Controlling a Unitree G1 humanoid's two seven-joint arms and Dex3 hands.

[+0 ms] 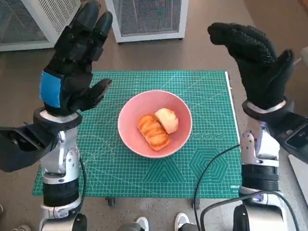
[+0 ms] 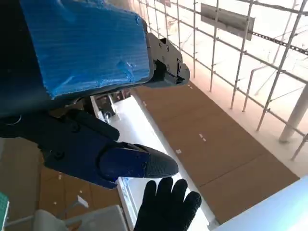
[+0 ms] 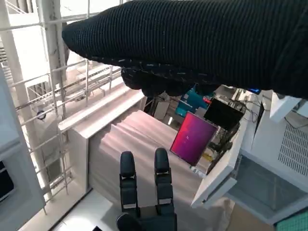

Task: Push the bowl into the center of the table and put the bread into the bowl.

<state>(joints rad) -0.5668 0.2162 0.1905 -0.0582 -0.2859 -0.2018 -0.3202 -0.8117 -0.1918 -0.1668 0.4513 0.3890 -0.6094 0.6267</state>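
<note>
1. The round pink bowl (image 1: 155,123) sits mid-mat, golden bread pieces (image 1: 158,127) inside.
2. Left hand (image 1: 74,65) at ten o'clock and right hand (image 1: 257,62) at two o'clock (both spread, empty): lower them clear of the rim.

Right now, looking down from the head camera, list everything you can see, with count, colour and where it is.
bowl: one, pink, about the middle of the mat
bread: two pieces, golden brown and paler, in the bowl
cutting mat: one, green, covering the table top
white cabinets: two, mesh-fronted, on the floor beyond the table
cable: one, black, over the mat's near right part
shoes: white, at the near edge
left hand: black with blue tape, raised, holding nothing
right hand: black glove, raised, holding nothing
</note>
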